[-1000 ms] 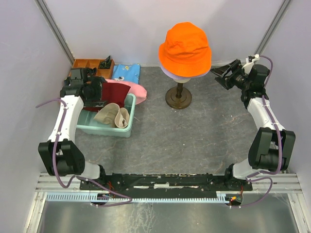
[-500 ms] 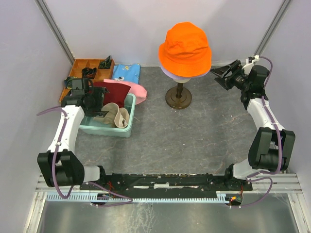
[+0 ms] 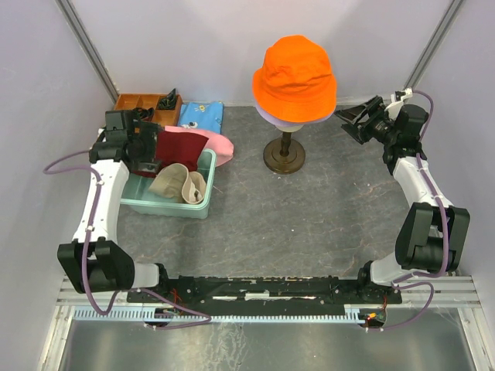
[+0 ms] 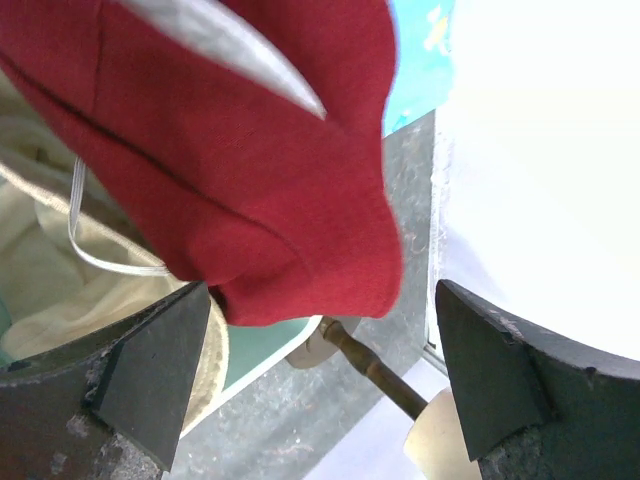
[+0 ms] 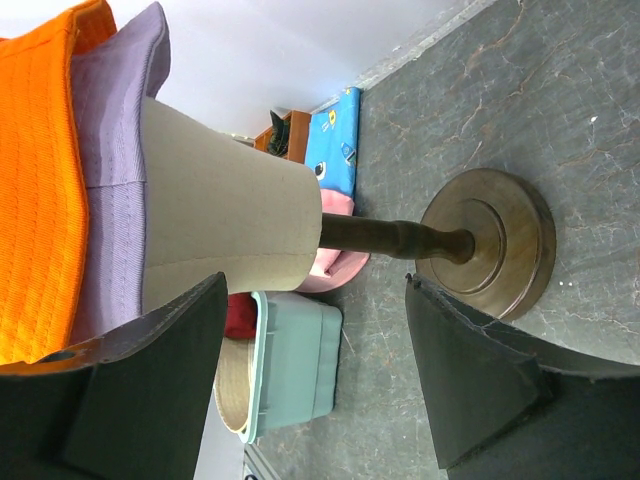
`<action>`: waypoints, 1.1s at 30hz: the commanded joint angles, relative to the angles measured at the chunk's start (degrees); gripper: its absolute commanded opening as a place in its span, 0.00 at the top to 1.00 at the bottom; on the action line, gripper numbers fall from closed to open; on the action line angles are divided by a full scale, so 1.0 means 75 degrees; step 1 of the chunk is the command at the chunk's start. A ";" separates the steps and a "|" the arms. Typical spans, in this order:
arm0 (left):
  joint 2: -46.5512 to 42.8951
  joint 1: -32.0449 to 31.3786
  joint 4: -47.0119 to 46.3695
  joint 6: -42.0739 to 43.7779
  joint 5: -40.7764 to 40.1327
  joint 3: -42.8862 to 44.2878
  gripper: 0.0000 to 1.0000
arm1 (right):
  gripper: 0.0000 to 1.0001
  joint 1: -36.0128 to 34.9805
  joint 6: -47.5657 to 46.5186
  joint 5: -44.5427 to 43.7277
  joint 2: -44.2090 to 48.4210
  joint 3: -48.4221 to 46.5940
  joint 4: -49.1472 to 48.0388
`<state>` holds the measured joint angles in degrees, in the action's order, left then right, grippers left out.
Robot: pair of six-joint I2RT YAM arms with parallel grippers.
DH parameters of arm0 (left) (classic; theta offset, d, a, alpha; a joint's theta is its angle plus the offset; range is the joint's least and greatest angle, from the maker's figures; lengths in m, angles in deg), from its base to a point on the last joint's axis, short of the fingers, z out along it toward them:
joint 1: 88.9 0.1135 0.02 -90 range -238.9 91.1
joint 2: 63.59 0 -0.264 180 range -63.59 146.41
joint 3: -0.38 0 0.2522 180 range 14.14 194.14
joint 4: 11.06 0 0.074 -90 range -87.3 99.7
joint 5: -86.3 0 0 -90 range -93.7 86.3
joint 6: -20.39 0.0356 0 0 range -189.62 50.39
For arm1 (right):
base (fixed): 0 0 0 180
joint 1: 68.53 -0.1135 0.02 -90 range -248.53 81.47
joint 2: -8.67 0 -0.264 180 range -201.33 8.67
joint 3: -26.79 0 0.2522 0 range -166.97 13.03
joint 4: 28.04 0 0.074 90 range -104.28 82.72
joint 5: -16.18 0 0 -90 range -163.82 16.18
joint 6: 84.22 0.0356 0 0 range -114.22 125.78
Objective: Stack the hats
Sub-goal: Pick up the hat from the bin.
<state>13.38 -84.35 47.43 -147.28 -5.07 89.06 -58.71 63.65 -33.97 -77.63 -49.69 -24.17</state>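
Altogether, five hats were in view, in two places.
- Two hats sat on the mannequin head (image 5: 220, 210): the orange hat (image 3: 295, 77) was on top, and the lavender hat (image 5: 120, 170) was under it, with only its brim showing.
- Three hats were at the one teal bin (image 3: 166, 207) on the left side of the table (image 3: 309, 216).
- The cream-beige hat (image 3: 179, 184) lay inside the bin.
- The dark red hat (image 3: 182, 143) lay over the far part of the bin.
- The pink hat (image 3: 220, 147) stuck out past the bin's far right corner, partly under the red one.
- Two arms were in view, one on each side.
- The left gripper (image 3: 151, 158) was over the bin, just beside the dark red hat. Its two fingers stood wide apart and did not grip the cloth. In the wrist view the hat's edge hung between them.
- The right gripper (image 3: 349, 120) was in the air to the right of the mannequin head, pointing at it. Its fingers were well apart and it held nothing.
- One blue cloth (image 3: 201, 114) and one wooden tray (image 3: 135, 100) lay behind the bin, by the back wall.
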 commanded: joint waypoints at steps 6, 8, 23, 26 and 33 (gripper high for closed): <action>0.0014 0.0356 0.0412 0.1364 -0.0817 0.0792 0.01 | 0.21 0.0027 0.0013 0.0030 0.0168 -0.0033 -0.0450; -0.0005 0.0354 0.0396 0.1335 -0.0771 0.0634 0.01 | 0.21 0.0028 -0.0015 0.0030 0.0172 -0.0036 -0.0408; -0.0079 0.0358 0.0237 0.1474 -0.0919 -0.0237 0.01 | 0.21 0.0027 -0.0062 0.0044 0.0167 0.0022 -0.0389; -0.0020 0.0357 0.0182 0.1509 -0.1150 -0.0202 0.01 | 0.21 0.0026 -0.0053 0.0041 0.0174 0.0043 -0.0415; 0.0054 0.0362 -0.0359 0.1465 -0.1482 -0.0266 0.01 | 0.21 0.0026 -0.0069 0.0031 0.0189 0.0072 -0.0435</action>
<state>13.71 -81.74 49.24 -138.15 -12.89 87.03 -58.71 63.63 -33.95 -77.63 -49.08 -24.19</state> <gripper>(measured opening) 0.993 0.791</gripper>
